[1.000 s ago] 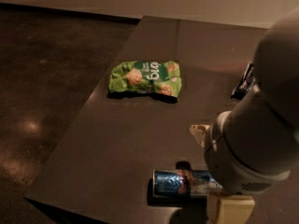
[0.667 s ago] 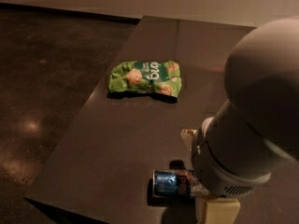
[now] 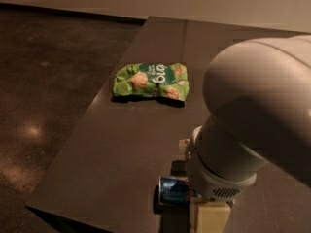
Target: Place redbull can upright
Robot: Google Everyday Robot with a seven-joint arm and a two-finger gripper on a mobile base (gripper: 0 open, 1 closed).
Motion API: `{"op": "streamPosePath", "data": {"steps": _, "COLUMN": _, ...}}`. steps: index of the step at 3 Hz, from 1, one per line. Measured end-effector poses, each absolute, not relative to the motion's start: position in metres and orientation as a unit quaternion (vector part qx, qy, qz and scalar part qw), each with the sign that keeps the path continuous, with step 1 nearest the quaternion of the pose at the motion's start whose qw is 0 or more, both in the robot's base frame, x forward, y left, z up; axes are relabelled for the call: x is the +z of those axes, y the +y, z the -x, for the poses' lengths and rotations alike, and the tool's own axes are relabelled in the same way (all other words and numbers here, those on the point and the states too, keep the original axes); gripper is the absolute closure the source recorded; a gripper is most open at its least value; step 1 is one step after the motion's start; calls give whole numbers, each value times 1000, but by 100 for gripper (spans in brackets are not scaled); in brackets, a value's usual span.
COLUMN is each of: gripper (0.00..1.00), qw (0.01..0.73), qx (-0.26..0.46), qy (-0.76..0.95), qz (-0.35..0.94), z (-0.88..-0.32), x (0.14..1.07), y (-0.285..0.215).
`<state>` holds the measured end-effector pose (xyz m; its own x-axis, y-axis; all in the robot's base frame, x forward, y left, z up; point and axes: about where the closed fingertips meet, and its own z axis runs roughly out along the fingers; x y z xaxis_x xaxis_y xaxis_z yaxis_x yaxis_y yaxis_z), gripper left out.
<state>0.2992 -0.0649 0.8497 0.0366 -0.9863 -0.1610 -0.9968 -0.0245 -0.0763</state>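
The redbull can (image 3: pixel 173 190) lies on its side near the front edge of the dark table (image 3: pixel 121 154), its blue and silver body pointing left. My gripper (image 3: pixel 209 212) is right over the can's middle, at the bottom of the view. The big white arm hides the gripper's tips and the right part of the can. A cream-coloured finger piece (image 3: pixel 210 217) shows just below the can.
A green snack bag (image 3: pixel 151 81) lies flat farther back on the table, left of centre. The table's left edge and front corner (image 3: pixel 34 205) drop to a dark speckled floor (image 3: pixel 43 91). My arm fills the right side of the view.
My arm has swung forward and left, covering more of the right side of the view. The can has stayed on its side in the same spot.
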Motion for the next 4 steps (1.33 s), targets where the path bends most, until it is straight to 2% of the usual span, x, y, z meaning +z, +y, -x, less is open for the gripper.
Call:
{"op": "streamPosePath", "data": {"steps": 1, "gripper": 0, "qw": 80, "qx": 37, "qy": 698, "qz": 711, "z": -302, "x": 840, "y": -59}}
{"op": "streamPosePath", "data": {"steps": 4, "gripper": 70, "qw": 93, "qx": 54, "qy": 716, "qz": 690, "z": -311, "x": 847, "y": -50}}
